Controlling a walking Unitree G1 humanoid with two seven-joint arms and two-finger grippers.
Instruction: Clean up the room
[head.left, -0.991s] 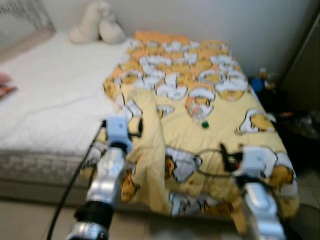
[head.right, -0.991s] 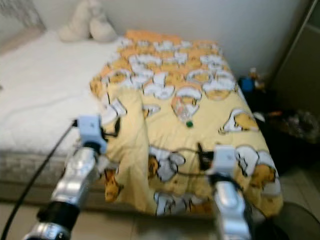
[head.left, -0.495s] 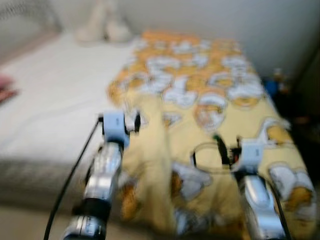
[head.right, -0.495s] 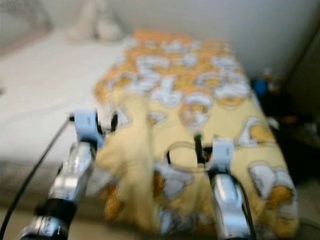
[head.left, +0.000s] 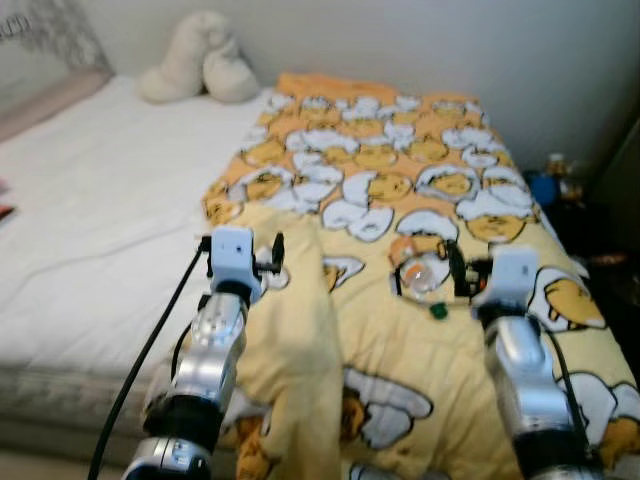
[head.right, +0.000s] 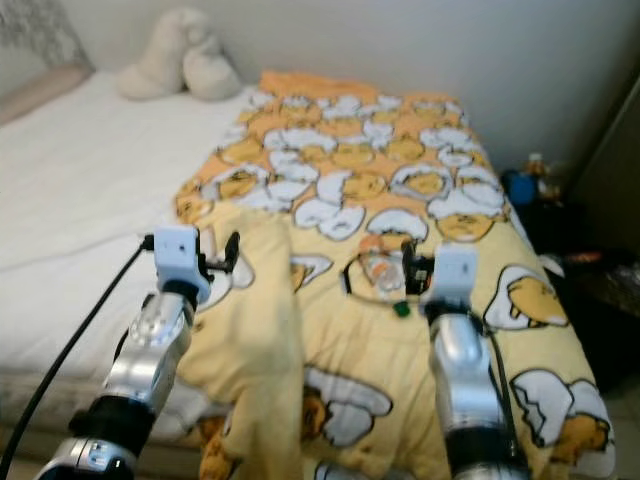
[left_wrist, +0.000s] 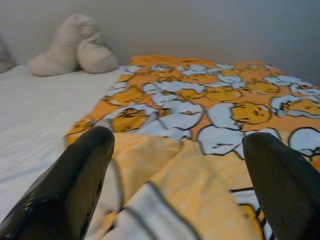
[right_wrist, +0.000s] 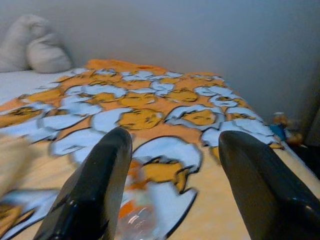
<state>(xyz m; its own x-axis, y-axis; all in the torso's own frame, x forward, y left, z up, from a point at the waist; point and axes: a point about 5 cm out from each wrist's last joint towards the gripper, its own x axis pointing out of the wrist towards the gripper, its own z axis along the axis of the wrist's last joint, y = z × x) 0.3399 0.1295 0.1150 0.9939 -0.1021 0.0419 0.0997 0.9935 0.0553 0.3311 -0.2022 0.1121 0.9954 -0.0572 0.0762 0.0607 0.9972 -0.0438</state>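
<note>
In the left eye view, a bed (head.left: 90, 230) with a white sheet carries a yellow blanket (head.left: 400, 200) printed with white and orange cartoon figures, spread over its right half and bunched into a fold near the foot. A clear plastic bottle (head.left: 418, 272) with an orange label and a green cap (head.left: 438, 311) lies on the blanket, just ahead of the right end effector (head.left: 462, 272). The bottle's contents cannot be made out. The left end effector (head.left: 268, 255) hovers over the folded edge of the blanket. A cream plush toy (head.left: 200, 72) rests at the head of the bed, against the wall.

The right eye view shows the same scene, with small cluttered items (head.right: 528, 180) on the floor beside the bed.

In the left wrist view, the left fingers (left_wrist: 75, 185) are spread wide, released, above the blanket fold.

In the right wrist view, the right fingers (right_wrist: 95, 185) are likewise spread apart, holding nothing, with the bottle (right_wrist: 137, 215) lying blurred between them.
</note>
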